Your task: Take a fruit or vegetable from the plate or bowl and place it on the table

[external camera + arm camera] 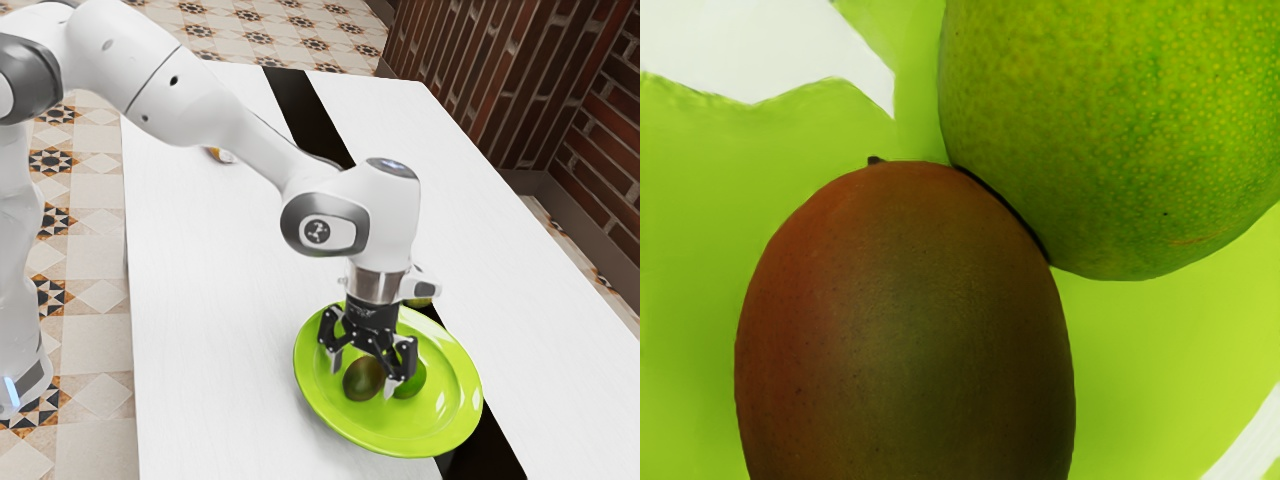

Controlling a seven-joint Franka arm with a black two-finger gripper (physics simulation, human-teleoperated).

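My gripper (364,374) is low over the lime-green plate (448,440), its fingers spread wide and open. Between and just beneath them lies a dark reddish-green mango (362,380). A round green fruit (412,380) rests on the plate beside it, partly behind one finger. From the wrist, the mango (905,330) appears large at the lower edge, its upper end against the green fruit (1120,130); the plate (700,220) is around both.
Past the plate's far rim, a yellowish-green item (420,301) is partly hidden behind the hand. A small orange and white object (220,155) lies by the arm on the white table (220,330). A black stripe (300,110) crosses the tabletop.
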